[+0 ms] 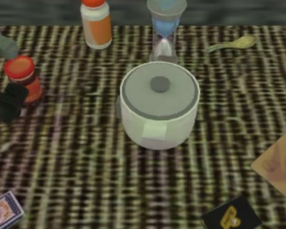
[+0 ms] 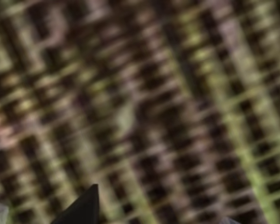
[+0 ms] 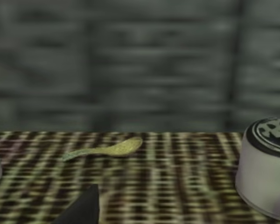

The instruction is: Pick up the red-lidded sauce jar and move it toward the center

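Woven dark-and-yellow tablecloth [image 1: 86, 157] over the whole table, grey wall behind. Red-lidded sauce jar [image 1: 24, 78] upright at far left of the top view, well apart from the center, still standing on the cloth by the look of it. Left gripper [image 1: 10, 101] right against the jar's near-left side, black fingers overlapping its lower body; cannot tell whether pinched on the jar or merely alongside, and the left wrist view gives only blurred cloth plus one dark fingertip [image 2: 84, 207], no jar. Judged step: reach or grasp phase, lift not yet begun. Next move calls for a firm pinch below the wide lid, a straight lift, then a carry rightward from the gripper toward the middle. White pot [image 1: 159, 106] with grey lid and knob squarely occupying that middle, so a set-down spot short of the pot needed, with clearance to avoid a knock. Farther out from the gripper: white bottle [image 1: 96, 24] with orange label up and to its right, hourglass [image 1: 166, 28] behind the pot, yellowish spoon [image 1: 231, 44] beyond that. Card box [image 1: 5, 211] below the gripper at the near edge, dark packet [image 1: 231, 215] and tan board [image 1: 279, 164] far across to the right. Right gripper not seen from above, parked off to the right; only one fingertip [image 3: 81, 207] in its wrist view, state unclear.
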Robot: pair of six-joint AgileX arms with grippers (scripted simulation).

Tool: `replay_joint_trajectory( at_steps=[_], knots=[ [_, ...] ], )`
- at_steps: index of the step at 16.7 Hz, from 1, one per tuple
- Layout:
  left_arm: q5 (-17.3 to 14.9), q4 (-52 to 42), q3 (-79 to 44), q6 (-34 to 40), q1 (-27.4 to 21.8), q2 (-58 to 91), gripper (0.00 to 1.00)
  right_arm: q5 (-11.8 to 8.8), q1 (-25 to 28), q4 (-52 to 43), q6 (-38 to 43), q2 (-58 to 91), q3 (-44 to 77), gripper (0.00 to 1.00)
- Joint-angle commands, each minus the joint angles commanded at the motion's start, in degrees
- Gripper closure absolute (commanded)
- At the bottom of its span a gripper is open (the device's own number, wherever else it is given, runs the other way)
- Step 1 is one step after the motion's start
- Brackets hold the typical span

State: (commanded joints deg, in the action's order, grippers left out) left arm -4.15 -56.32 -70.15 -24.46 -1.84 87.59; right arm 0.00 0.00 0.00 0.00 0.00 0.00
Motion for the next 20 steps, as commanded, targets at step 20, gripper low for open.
replay_joint_trajectory(
  at_steps=[20],
  knots=[
    [3.5,-28.6,-70.4,-20.1,1.3,57.8,0.00,0.0,0.0,0.0,0.0,0.0,0.0,0.00]
  ],
)
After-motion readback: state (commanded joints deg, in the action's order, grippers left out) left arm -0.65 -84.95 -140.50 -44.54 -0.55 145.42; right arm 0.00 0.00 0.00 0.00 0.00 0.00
